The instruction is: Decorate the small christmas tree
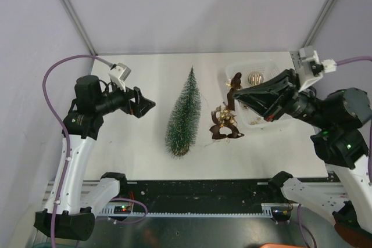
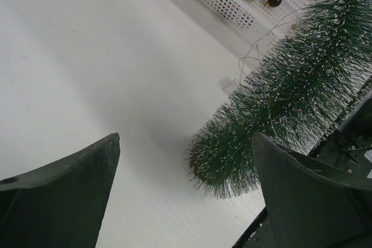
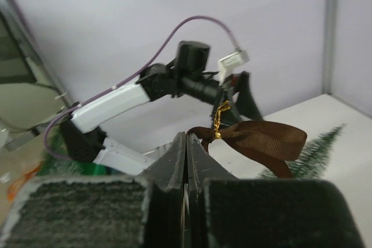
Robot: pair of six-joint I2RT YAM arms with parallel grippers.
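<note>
Top external view: small christmas tree (image 1: 185, 114) sits mid-table between the two arms, tip pointing away, brown base toward the near edge; standing or lying, cannot tell. The right gripper (image 1: 235, 92) is clamped tight on a brown ribbon bow (image 3: 264, 140) with a gold bit at its knot, held at the tree-side edge of the white basket (image 1: 261, 62); presumably lifted clear for carrying to the branches. The left gripper (image 1: 148, 104) hangs empty, jaws spread wide, aimed at the tree's flank; likely posted to steady it. The bows and gold pieces (image 1: 225, 125) seen just beside the tree hang from the right gripper.
</note>
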